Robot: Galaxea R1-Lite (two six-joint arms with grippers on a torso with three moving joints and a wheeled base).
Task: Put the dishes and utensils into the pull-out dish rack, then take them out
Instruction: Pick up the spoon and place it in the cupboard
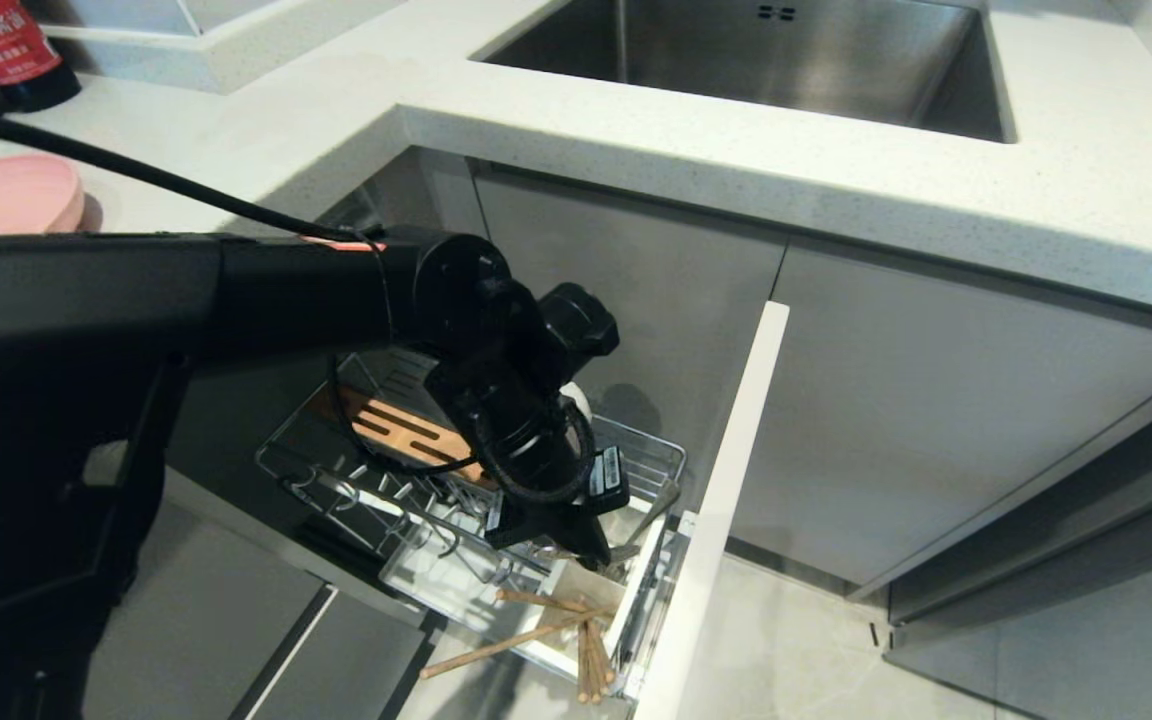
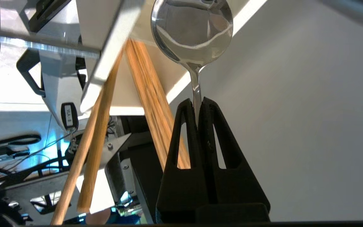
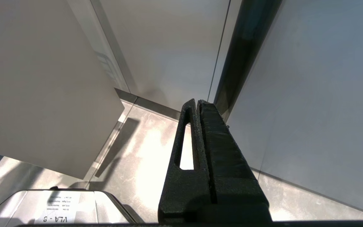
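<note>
Gripping spoon point(image 2: 197, 88) with left tool point(image 2: 198, 102)

We are losing the spoon point(image 2: 191, 31) bowl's top past the wrist view's edge, our left arm point(image 1: 496, 400) hiding much of the rack point(image 1: 336, 470), plate point(image 1: 1, 195) cut off.

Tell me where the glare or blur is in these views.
Left wrist view: the spoon bowl mirrors bright streaks, and the background beside the chopsticks is washed out white. Right wrist view: a blown-out patch on the floor. Head view: soft sheen inside the sink.
</note>
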